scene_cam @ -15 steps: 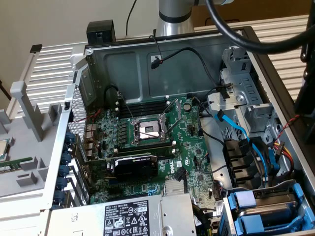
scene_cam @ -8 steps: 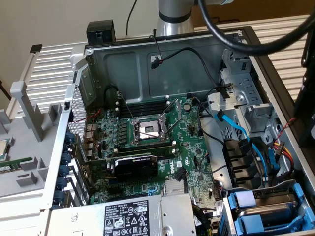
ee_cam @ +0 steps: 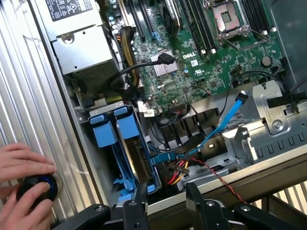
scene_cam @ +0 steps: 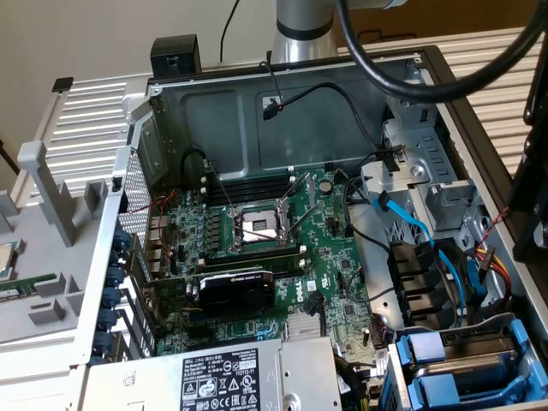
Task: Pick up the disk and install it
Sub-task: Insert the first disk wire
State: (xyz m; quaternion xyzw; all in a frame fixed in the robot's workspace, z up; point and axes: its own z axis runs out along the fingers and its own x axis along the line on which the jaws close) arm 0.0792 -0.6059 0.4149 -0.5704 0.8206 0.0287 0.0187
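The disk [ee_cam: 125,143] stands on edge in the drive bay at the case's corner, its bright blue rails and tabs showing beside a second blue-railed carrier [ee_cam: 102,130]. In the exterior view the same blue carriers [scene_cam: 458,364] sit at the lower right of the case. My gripper [ee_cam: 168,203] hovers just outside the case wall near this bay. Its two black fingers [ee_cam: 142,201] stand apart with nothing between them, so it is open and clear of the disk.
A person's hand [ee_cam: 21,167] rests on a black round knob [ee_cam: 39,188] on the ribbed metal surface beside the case. Inside are the green motherboard [scene_cam: 274,231], the black graphics card [scene_cam: 235,291], the grey power supply [scene_cam: 223,377], blue data cables [ee_cam: 225,120] and an empty metal cage [ee_cam: 268,129].
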